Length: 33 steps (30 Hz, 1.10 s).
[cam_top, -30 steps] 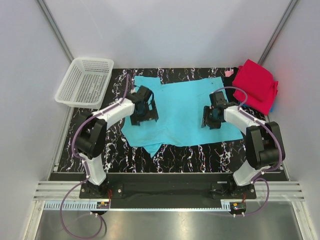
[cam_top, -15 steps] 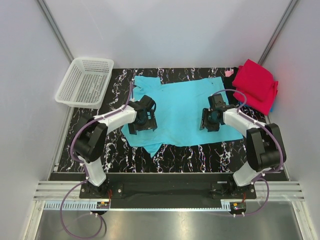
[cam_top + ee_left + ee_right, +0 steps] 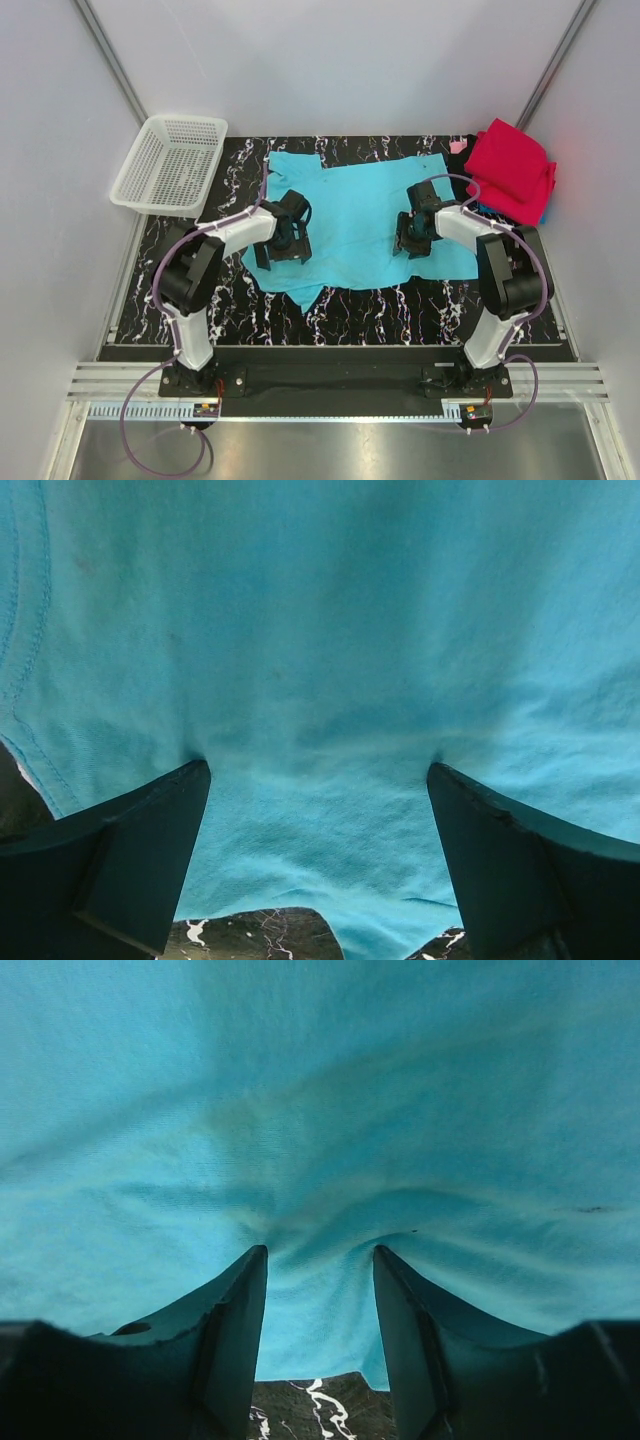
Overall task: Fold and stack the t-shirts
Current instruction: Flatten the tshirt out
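Observation:
A turquoise-blue t-shirt [image 3: 360,205] lies spread across the middle of the black marble table [image 3: 400,300]. My left gripper [image 3: 283,244] stands on its near-left part. In the left wrist view the left gripper [image 3: 318,768] is wide open, both fingertips [image 3: 190,780] pressed into the flat cloth [image 3: 320,630]. My right gripper [image 3: 411,238] rests on the shirt's right part. In the right wrist view the right gripper [image 3: 320,1250] is partly open, with the cloth [image 3: 320,1090] puckered around its tips. A crimson red t-shirt [image 3: 510,168] lies folded at the far right corner.
A white mesh basket [image 3: 128,190] sits at the far left, on the table's corner. A bit of pink cloth [image 3: 458,146] and a blue edge [image 3: 549,212] show beside and under the red shirt. White walls close in on both sides.
My left gripper has slid toward the near edge along the shirt's left side. My right gripper has shifted slightly left toward the shirt's middle. Both have kept their opening.

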Each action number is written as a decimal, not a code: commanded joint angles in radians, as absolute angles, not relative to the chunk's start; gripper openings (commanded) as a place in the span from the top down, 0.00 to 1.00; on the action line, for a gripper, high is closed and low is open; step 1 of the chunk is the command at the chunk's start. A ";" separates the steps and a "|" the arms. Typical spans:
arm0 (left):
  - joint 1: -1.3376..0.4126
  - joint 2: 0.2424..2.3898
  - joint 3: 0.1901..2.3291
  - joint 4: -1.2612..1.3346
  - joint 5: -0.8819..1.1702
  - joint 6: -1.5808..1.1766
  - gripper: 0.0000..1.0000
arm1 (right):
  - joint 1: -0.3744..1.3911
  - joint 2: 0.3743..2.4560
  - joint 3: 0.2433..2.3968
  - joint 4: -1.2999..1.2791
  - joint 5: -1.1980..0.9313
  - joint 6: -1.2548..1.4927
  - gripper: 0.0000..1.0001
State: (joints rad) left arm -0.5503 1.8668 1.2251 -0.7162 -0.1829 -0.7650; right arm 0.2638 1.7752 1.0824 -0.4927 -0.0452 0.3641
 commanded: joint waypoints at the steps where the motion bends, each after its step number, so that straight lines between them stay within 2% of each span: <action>1: -0.502 1.934 1.275 -0.704 -0.164 -0.746 0.01 | 0.278 1.827 1.107 -0.505 -0.025 0.370 0.46; 12: -0.370 2.040 1.535 -0.818 -0.143 -0.695 0.01 | 0.279 1.873 1.215 -0.569 -0.006 0.345 0.46; 15: -0.385 1.978 1.493 -0.811 -0.121 -0.683 0.01 | 0.278 1.855 1.209 -0.571 -0.006 0.344 0.46; 23: -0.483 1.640 1.342 -0.788 -0.049 -0.663 0.01 | 0.284 1.839 1.224 -0.572 -0.006 0.354 0.47; 29: -0.535 1.539 1.263 -0.787 -0.037 -0.704 0.02 | 0.290 1.798 1.223 -0.572 -0.005 0.368 0.47; 33: -0.572 1.537 1.195 -0.766 -0.075 -0.739 0.18 | 0.291 1.764 1.209 -0.574 -0.006 0.374 0.47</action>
